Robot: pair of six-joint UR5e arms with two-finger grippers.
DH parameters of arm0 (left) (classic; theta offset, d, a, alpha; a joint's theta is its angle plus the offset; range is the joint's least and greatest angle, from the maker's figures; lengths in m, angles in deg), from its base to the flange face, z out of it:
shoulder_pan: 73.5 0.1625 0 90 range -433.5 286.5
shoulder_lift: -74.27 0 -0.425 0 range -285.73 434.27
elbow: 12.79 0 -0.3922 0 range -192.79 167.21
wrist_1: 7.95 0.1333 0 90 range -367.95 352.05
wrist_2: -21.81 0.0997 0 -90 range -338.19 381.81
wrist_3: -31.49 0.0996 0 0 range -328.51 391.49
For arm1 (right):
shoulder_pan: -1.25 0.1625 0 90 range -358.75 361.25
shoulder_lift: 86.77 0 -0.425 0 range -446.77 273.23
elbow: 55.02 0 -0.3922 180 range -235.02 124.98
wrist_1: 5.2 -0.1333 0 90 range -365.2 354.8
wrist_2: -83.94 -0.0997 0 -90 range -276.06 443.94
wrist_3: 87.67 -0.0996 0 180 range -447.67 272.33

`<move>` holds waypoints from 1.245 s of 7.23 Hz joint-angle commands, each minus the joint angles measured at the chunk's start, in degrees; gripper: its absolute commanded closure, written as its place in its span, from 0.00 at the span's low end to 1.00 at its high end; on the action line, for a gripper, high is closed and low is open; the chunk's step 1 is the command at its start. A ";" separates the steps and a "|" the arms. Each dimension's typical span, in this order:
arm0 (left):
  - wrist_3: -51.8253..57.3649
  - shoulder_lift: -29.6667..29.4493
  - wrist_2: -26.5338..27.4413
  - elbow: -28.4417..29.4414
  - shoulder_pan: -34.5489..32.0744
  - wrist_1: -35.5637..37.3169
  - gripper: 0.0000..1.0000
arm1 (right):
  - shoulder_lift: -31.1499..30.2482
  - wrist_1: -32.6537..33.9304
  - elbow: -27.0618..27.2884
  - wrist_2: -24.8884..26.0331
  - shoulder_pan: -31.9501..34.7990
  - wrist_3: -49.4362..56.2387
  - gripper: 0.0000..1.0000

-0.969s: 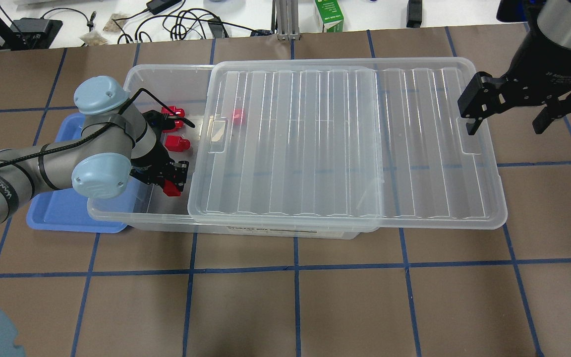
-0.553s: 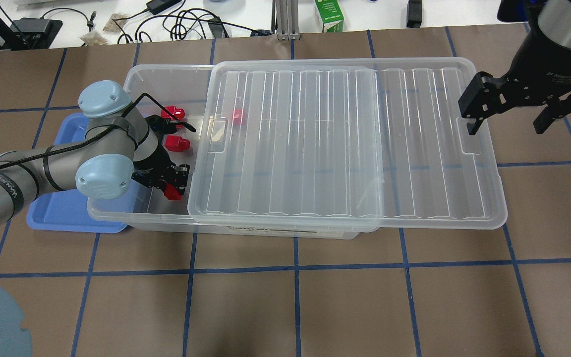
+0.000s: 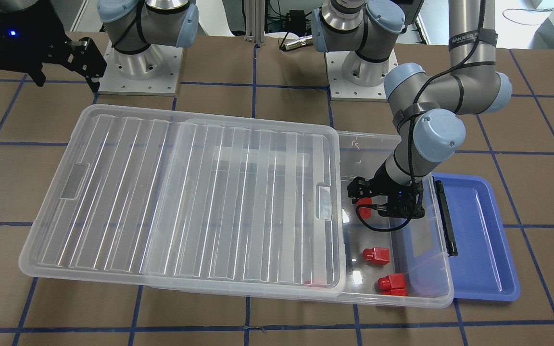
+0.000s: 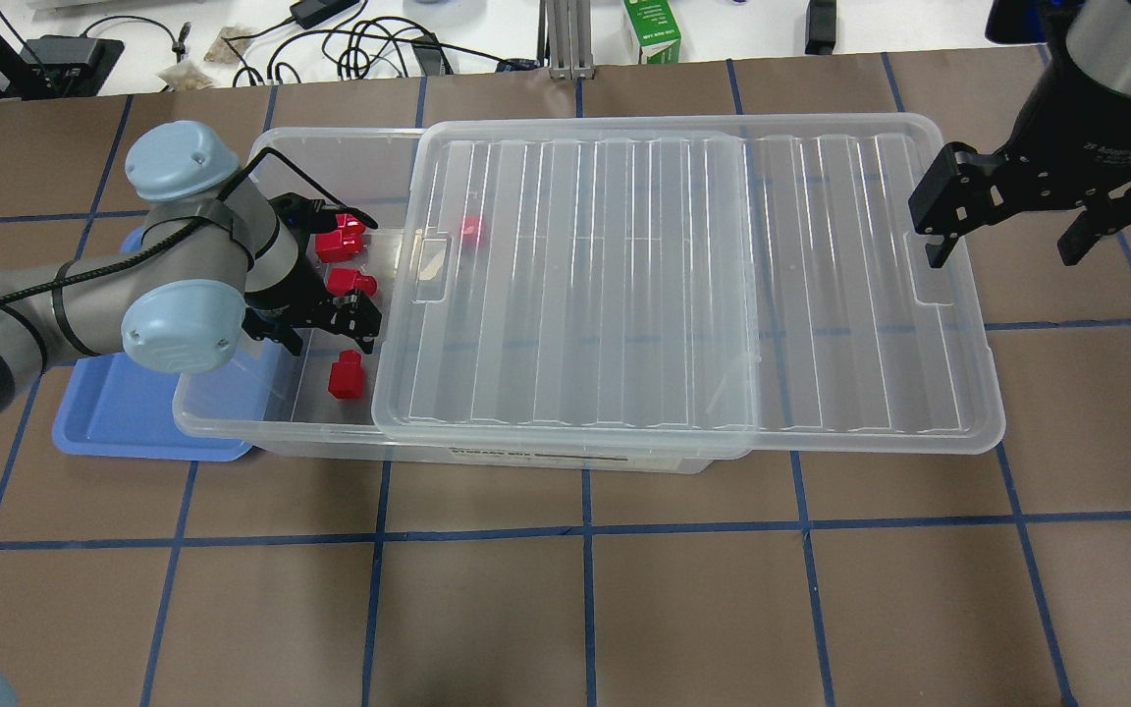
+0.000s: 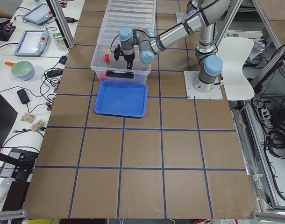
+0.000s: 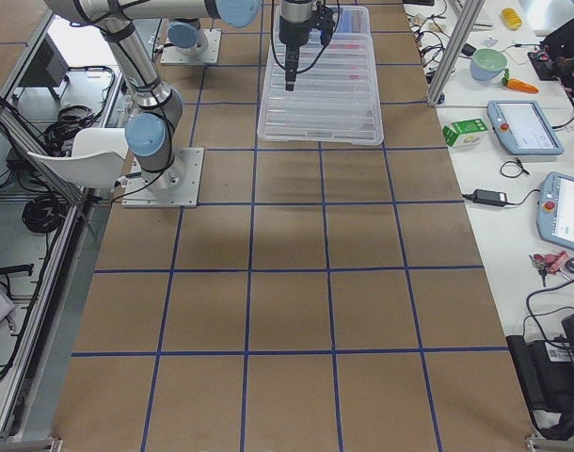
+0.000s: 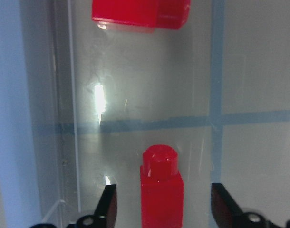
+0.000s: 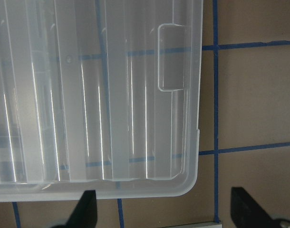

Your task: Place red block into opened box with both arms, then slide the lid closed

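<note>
Red block [image 4: 345, 378] is found on the floor of the box [image 4: 330, 157], in the uncovered left end and close to the wall on the robot's side. It is gripped by nothing. The left hand [image 4: 327, 332] is held low inside the box, just over the block, with its fingers spread apart. In the left wrist view the block is framed between the 2 fingertips with a clear gap on each side, and its round stub is turned toward another red block at the top of that view.

Other red blocks [image 4: 350, 283] are scattered farther along the same open end. 1 lies just beyond the hand. A red cluster is seen near the far wall, though how many pieces it is made of cannot be told. 1 more is seen blurred under the left edge of the lid [image 4: 683, 285].

The lid is laid on the box but offset to the right, so that its right end is carried out past the box, over the worktop [image 4: 575, 589]. The right hand [image 4: 1002, 247] is hung above that overhanging end, beside the indent [image 4: 937, 285], with its fingers wide apart and nothing between them. A blue tray [image 4: 124, 417] is set just beside the box's left end, next to the black latch bar [image 3: 445, 216].
</note>
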 commanded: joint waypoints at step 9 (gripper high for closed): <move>-7.76 13.63 3.62 21.96 -5.87 -27.37 0.00 | 13.92 10.13 2.02 4.42 -13.01 4.64 0.00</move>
